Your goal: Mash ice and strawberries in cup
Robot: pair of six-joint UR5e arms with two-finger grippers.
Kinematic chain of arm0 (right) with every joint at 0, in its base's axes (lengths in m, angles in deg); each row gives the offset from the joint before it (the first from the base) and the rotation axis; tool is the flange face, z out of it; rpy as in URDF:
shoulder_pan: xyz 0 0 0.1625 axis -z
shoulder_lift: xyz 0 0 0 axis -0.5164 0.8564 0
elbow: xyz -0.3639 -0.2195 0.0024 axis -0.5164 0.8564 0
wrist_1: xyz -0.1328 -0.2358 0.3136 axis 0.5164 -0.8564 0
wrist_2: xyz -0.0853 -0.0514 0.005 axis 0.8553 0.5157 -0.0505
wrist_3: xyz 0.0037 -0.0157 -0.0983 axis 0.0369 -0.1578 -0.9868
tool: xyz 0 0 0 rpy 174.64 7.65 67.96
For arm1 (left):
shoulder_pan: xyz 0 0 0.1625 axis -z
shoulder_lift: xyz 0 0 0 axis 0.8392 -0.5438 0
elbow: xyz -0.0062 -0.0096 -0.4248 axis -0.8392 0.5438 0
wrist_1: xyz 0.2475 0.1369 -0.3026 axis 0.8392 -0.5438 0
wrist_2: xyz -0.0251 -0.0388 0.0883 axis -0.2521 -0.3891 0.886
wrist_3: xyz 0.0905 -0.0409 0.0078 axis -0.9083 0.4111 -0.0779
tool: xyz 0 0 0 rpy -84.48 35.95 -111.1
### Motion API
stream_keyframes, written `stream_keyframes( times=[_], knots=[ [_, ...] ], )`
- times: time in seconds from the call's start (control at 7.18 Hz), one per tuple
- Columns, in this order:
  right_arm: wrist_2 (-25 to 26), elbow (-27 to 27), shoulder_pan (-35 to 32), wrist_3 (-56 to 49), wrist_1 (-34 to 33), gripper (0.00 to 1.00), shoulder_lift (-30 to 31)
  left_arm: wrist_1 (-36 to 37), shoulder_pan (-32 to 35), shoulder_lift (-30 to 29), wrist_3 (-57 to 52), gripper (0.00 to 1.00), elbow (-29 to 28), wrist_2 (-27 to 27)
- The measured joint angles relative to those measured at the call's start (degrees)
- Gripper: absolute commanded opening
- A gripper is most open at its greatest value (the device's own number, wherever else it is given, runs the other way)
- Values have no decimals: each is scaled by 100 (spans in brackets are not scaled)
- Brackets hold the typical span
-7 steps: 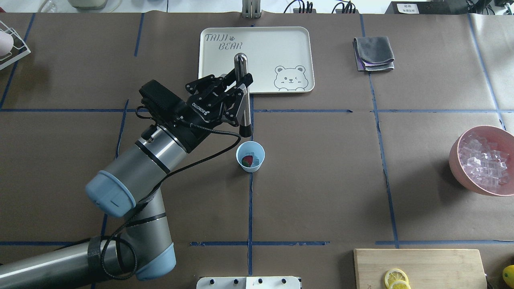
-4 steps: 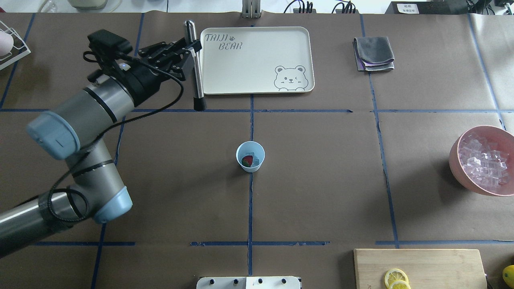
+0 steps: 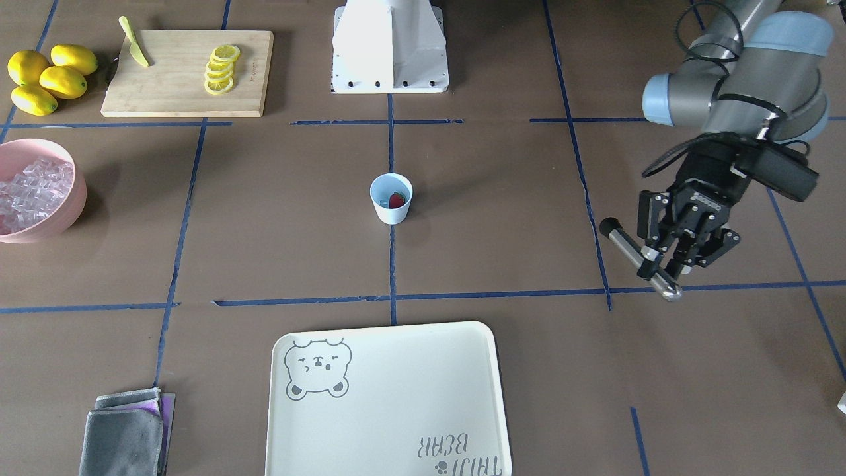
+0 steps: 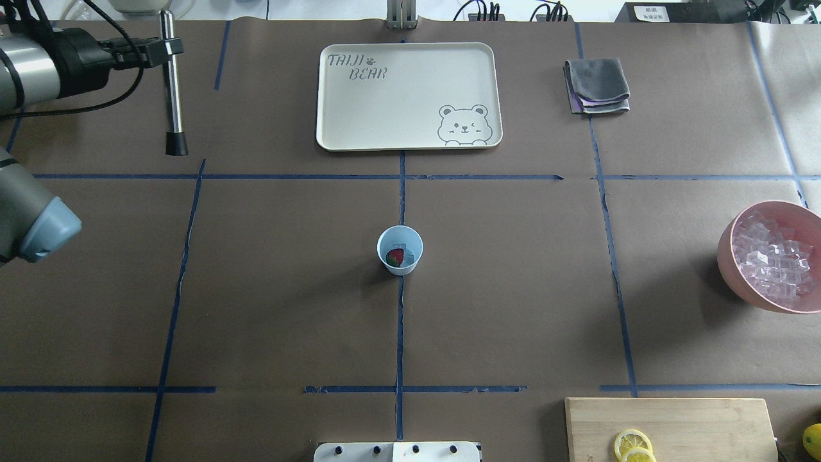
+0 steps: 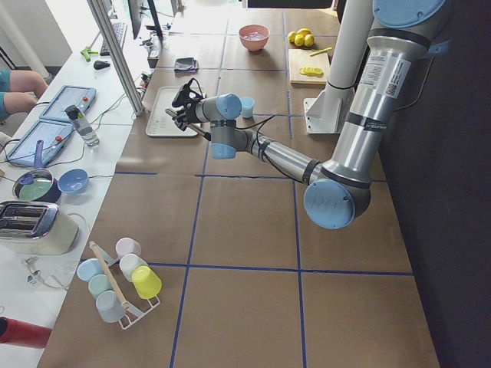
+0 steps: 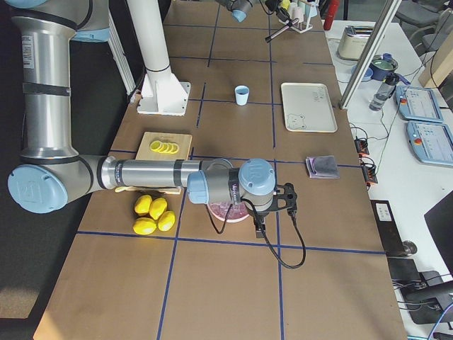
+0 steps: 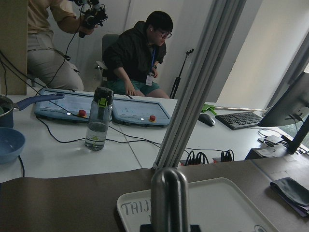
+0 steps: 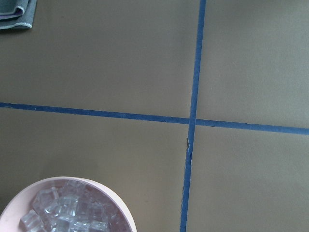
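Observation:
The small pale-blue cup (image 4: 399, 250) stands at the table's middle and also shows in the front view (image 3: 391, 198). In it lie a red strawberry (image 4: 394, 257) and a clear ice cube (image 4: 405, 249). My left gripper (image 4: 170, 46) is shut on a steel muddler (image 4: 173, 96) with a black tip, held over the far left of the table, well away from the cup. The front view shows this gripper (image 3: 663, 268) and the muddler (image 3: 621, 241) slanted. My right gripper (image 6: 260, 227) shows only in the exterior right view, beside the ice bowl. It is open.
A pink bowl (image 4: 728, 256) of ice cubes (image 4: 773, 263) sits at the right edge. A cream bear tray (image 4: 410, 96) and a folded grey cloth (image 4: 596, 85) lie at the back. A cutting board (image 4: 667, 427) with lemon slices lies front right. A cup rack (image 5: 119, 280) stands far left.
My left arm has swung left and back with the muddler, from just above the cup to the far left of the table. The cup and its contents have not moved.

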Motion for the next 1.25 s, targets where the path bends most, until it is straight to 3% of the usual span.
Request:
stream_keyframes(
  times=[0.42, 0.56, 0.84, 1.25],
  knots=[
    [5, 6, 0, 7, -1, 100, -58, 811, 891, 871, -13, 0, -28, -2042],
    [7, 20, 0, 5, -3, 100, -78, 1169, 1051, 1053, -39, 0, -43, -2467],
    [11, 40, 0, -5, -5, 100, -89, 1607, 1121, 1322, -373, 0, -221, -2719],
    [16, 37, 3, -5, 2, 100, -92, 1687, 1095, 1560, -1822, 0, -919, -2672]
  ],
)
